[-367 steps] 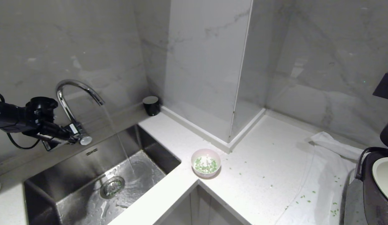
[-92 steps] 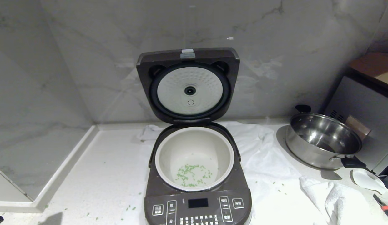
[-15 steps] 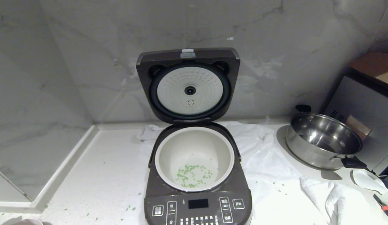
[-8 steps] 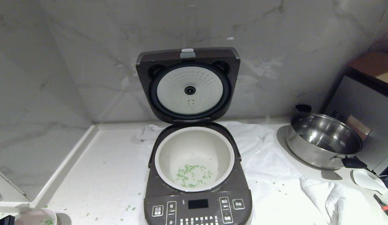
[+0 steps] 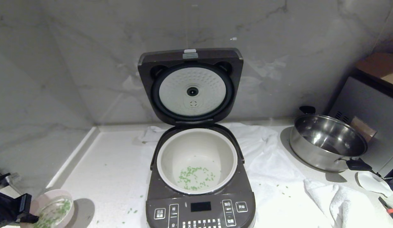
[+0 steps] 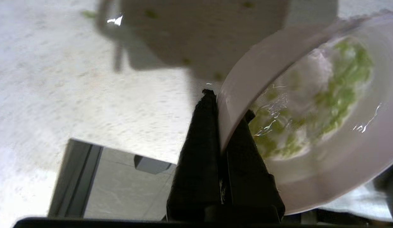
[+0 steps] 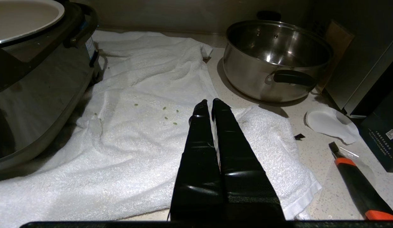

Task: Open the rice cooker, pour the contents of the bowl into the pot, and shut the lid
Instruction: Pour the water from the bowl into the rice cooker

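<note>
Head view takes in the white counter (image 5: 98, 164) first, then the rice cooker (image 5: 199, 177) well off to the right of the left gripper (image 5: 23, 207), its lid (image 5: 190, 85) standing upright against the wall. Inside it the pot (image 5: 196, 158) sits with a scatter of green bits on its floor. Farther right still are a steel pan (image 5: 327, 142) and a white towel (image 5: 269, 161) spread under and beside the cooker. Left gripper, at the near left corner of the counter, is clamped on the rim of the bowl (image 5: 53, 207), one finger inside and one outside; the bowl tilts, and the contents (image 6: 335, 95) lie in water against its lower side. Right gripper (image 7: 212, 106) hangs with its fingers pressed together over the towel, the pan ahead of it and the cooker at its side, holding nothing
</note>
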You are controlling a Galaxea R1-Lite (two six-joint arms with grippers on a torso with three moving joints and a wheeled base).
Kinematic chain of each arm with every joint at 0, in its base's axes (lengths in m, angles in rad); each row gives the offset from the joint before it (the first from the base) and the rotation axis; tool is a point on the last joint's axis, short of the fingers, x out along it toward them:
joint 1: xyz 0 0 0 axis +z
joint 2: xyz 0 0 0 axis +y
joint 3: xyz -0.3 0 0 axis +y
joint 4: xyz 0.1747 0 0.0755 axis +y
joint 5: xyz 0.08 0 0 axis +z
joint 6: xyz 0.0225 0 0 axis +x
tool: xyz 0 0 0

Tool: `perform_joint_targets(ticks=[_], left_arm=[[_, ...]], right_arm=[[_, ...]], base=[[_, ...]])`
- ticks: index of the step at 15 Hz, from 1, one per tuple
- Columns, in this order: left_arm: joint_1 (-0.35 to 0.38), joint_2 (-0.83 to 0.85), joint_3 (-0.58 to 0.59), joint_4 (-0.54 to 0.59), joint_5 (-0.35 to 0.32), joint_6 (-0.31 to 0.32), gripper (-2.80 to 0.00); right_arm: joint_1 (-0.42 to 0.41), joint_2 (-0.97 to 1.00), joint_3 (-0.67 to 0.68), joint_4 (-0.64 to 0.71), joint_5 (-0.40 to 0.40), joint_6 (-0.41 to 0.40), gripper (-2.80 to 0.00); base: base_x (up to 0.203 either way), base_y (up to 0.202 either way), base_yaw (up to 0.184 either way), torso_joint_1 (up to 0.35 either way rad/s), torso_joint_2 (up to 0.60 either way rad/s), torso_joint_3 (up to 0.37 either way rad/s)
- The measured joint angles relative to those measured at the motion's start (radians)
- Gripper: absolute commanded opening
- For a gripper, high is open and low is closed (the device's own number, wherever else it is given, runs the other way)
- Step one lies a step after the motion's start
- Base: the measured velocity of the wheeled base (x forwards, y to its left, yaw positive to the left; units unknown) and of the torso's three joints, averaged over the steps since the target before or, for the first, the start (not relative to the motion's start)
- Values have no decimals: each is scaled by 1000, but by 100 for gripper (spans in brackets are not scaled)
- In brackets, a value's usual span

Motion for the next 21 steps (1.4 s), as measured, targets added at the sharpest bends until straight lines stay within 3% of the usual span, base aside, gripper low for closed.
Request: perform_joint_targets(ticks=[3, 7, 12, 18, 21], left_arm=[[-70, -9, -93, 107, -19, -64, -280], [-161, -15, -185, 145, -20, -151, -280], [-247, -8, -340, 243, -38, -189, -280], [-302, -3, -404, 264, -36, -228, -280], [-330, 1, -471, 328, -35, -237, -280]], right_arm=[[0, 0, 0, 0, 0, 0, -280], [0, 0, 0, -1, 0, 0, -280], [0, 0, 1, 0, 0, 0, -280], [0, 0, 0, 0, 0, 0, -280], [0, 0, 0, 0, 0, 0, -280]], base=[[0, 0, 0, 0, 0, 0], [0, 0, 0, 0, 0, 0], [0, 0, 0, 16, 0, -6], [0, 0, 0, 0, 0, 0], [0, 0, 0, 0, 0, 0]])
